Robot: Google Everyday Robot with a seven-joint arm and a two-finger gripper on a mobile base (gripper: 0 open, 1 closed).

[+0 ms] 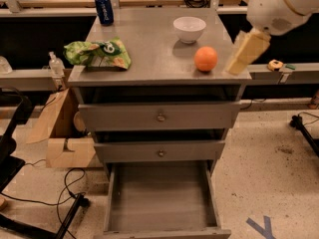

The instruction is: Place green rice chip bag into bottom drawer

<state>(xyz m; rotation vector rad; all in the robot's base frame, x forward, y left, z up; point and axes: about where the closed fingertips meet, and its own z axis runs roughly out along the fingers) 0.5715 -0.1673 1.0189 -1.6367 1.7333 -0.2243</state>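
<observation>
The green rice chip bag (97, 54) lies crumpled on the left side of the grey cabinet top (149, 49). The bottom drawer (162, 198) stands pulled out, its flat grey tray bare. My gripper (246, 52), with cream-coloured fingers, hangs from the white arm (279, 4) at the top right, over the cabinet top's right edge, just right of the orange (206, 59) and far from the bag. It holds nothing.
A white bowl (189, 29) and a blue drink can (104, 9) stand at the back of the cabinet top. Two shallower knobbed drawers (160, 116) are shut. A cardboard box (62, 133), cables and a black stand are on the floor at left.
</observation>
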